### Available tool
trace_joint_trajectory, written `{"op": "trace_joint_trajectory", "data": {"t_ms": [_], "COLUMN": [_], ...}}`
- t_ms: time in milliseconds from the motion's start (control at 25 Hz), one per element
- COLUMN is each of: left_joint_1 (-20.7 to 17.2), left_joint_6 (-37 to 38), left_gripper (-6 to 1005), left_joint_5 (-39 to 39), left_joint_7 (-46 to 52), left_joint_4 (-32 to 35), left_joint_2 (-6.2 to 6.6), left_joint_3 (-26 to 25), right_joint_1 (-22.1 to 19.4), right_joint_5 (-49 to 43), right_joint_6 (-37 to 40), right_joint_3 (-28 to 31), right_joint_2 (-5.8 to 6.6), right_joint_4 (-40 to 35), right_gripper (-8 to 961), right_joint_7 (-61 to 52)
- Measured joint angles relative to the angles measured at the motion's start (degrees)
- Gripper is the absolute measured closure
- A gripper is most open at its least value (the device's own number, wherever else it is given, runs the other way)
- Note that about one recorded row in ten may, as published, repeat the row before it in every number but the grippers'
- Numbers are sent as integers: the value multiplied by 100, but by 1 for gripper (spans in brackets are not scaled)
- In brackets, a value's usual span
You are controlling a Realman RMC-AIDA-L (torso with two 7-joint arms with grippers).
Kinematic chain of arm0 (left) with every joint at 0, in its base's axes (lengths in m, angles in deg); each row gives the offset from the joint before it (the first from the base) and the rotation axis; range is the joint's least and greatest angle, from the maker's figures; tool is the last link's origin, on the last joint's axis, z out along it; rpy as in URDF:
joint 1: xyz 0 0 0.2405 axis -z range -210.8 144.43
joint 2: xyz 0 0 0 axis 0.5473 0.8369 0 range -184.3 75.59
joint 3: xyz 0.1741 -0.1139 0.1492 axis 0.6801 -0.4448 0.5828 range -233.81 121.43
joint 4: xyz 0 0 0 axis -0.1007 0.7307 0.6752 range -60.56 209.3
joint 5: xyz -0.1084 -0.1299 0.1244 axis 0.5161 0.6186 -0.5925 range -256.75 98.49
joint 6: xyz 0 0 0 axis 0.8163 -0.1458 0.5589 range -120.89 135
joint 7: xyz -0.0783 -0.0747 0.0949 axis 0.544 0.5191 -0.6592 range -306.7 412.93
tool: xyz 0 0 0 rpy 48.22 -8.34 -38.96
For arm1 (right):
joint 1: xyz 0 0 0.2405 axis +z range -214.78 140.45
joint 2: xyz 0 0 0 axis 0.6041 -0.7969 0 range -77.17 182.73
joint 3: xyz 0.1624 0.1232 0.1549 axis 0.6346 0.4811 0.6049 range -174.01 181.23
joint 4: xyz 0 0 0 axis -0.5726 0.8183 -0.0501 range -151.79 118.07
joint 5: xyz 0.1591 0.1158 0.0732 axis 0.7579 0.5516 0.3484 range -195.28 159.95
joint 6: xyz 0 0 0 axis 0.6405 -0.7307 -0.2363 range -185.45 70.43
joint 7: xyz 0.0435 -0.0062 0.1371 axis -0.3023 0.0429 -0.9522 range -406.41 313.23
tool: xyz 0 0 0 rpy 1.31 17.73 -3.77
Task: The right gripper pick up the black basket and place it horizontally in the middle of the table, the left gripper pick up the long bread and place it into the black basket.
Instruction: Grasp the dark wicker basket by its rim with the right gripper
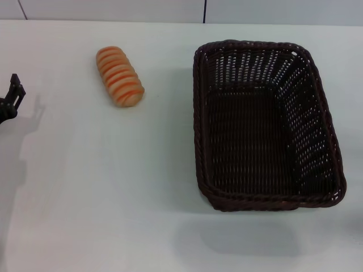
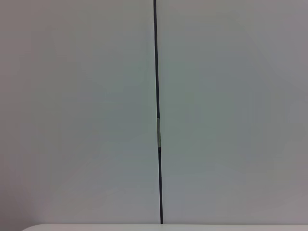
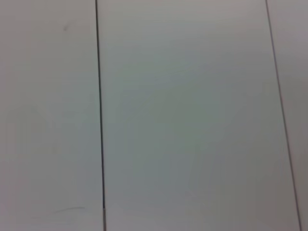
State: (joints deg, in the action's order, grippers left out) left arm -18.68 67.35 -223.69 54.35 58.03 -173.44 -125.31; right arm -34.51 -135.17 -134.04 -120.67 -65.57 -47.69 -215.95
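The black basket [image 1: 264, 124] stands on the white table [image 1: 113, 198] at the right, empty, with its long side running away from me. The long bread [image 1: 119, 76] lies on the table at the far left of the middle, apart from the basket. Only the dark tip of my left gripper [image 1: 11, 99] shows at the left edge of the head view, well left of the bread. My right gripper is out of view. Both wrist views show only a pale wall with dark seams.
A pale wall with a dark vertical seam [image 1: 204, 11] runs along the table's far edge. The table's far edge shows at the bottom of the left wrist view [image 2: 144, 227].
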Motion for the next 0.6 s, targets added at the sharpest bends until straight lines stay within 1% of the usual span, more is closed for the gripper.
{"op": "trace_joint_trajectory", "data": {"t_ms": [240, 280, 320, 400, 440, 520, 560, 600], "left_joint_1": [-1, -1, -1, 0, 0, 2, 7, 14], "left_joint_6": [0, 0, 0, 0, 0, 0, 0, 0], "left_gripper": [150, 150, 151, 151, 152, 152, 152, 152], "left_joint_5": [4, 5, 6, 6, 7, 7, 8, 8], "left_joint_7": [0, 0, 0, 0, 0, 0, 0, 0], "left_joint_4": [-10, -12, -13, -12, -11, -11, -11, -11], "left_joint_2": [0, 0, 0, 0, 0, 0, 0, 0], "left_joint_3": [10, 11, 12, 13, 13, 13, 13, 13], "right_joint_1": [-15, -12, -12, -32, -82, -210, -297, -445], "right_joint_5": [-60, -68, -68, -91, -150, -345, -460, -570], "right_joint_6": [256, 309, 309, 442, 625, 1204, 1649, 2695], "right_joint_3": [30, 22, 22, 4, 3, 26, 48, 72], "right_joint_2": [91, 124, 124, 198, 277, 487, 650, 1031], "right_joint_4": [-132, -183, -183, -397, -613, -1158, -1551, -2441], "right_gripper": [112, 112, 112, 112, 112, 112, 112, 113], "right_joint_7": [0, 0, 0, 0, 0, 0, 0, 0]}}
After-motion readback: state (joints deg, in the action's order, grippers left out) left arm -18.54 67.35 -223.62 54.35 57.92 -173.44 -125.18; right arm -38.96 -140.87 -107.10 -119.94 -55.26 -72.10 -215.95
